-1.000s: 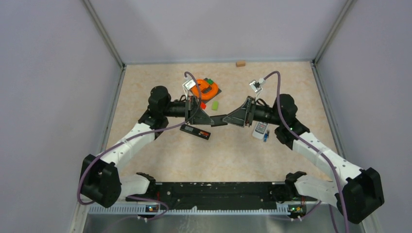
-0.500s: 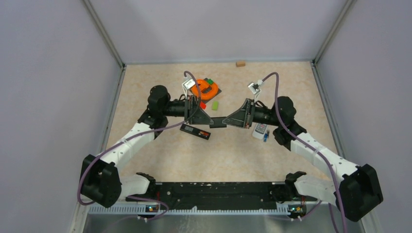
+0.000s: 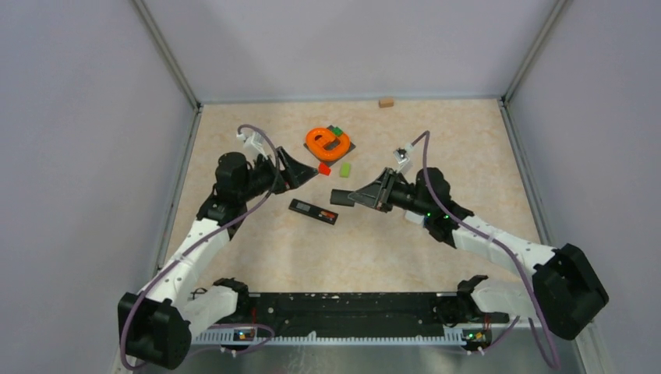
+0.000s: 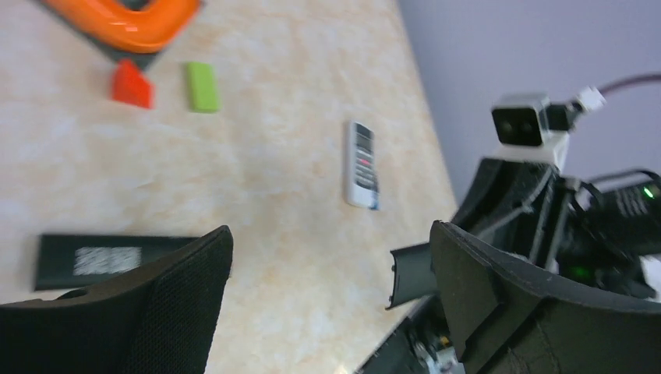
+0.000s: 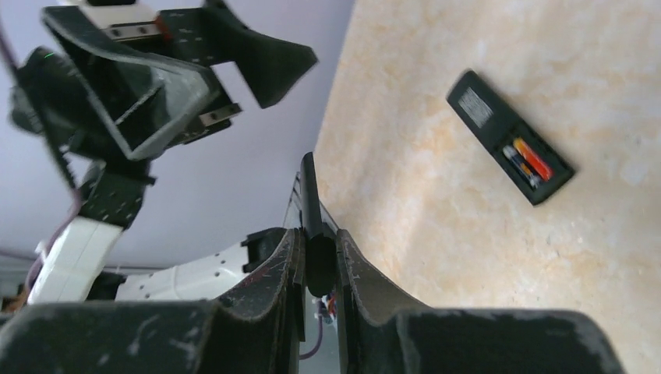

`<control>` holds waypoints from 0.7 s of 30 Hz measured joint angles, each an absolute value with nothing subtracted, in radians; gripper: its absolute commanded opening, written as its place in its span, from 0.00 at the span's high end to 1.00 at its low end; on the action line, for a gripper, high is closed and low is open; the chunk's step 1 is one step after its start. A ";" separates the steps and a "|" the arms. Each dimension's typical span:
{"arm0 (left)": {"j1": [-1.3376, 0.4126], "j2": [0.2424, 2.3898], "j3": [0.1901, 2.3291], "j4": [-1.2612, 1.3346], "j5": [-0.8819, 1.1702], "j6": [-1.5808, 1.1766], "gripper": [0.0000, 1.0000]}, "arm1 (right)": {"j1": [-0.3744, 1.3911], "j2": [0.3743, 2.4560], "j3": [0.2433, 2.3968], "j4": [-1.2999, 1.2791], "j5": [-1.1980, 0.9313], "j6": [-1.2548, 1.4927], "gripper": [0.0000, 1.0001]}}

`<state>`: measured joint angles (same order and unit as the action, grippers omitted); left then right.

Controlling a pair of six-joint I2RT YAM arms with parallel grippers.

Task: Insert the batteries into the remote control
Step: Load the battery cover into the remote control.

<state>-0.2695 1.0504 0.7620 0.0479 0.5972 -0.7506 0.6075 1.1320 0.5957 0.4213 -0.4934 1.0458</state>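
Observation:
The black remote control (image 3: 313, 211) lies face down in the middle of the table, its battery bay uncovered. Orange-red and blue batteries (image 5: 526, 160) lie side by side in the bay of the remote (image 5: 507, 148). My right gripper (image 5: 318, 257) is shut on a thin black battery cover (image 5: 310, 199) and holds it above the table just right of the remote (image 3: 341, 194). My left gripper (image 4: 331, 296) stands wide open with nothing between its fingers, left of the cover (image 4: 409, 273) and apart from it.
A white remote (image 4: 361, 164) lies under my right arm. An orange ring (image 3: 327, 142) on a dark plate sits at the back, with a red block (image 3: 324, 168) and a green block (image 3: 344, 168) beside it. A small wooden block (image 3: 385, 101) lies at the far wall.
My left gripper has opened, let go of the black cover and drawn back to the left. The right gripper has closed on the cover and carried it left, toward the black remote.

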 measured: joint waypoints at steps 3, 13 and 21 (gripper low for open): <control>-0.262 0.992 0.706 -0.015 0.429 -0.733 0.01 | 0.680 1.202 0.594 0.395 -0.374 1.085 1.00; -0.241 1.011 0.584 -0.096 0.297 -0.767 0.02 | 0.777 1.398 0.574 0.421 -0.150 1.221 1.00; -0.226 1.080 0.521 -0.062 0.296 -0.807 0.20 | 0.805 1.525 0.590 0.460 -0.073 1.254 1.00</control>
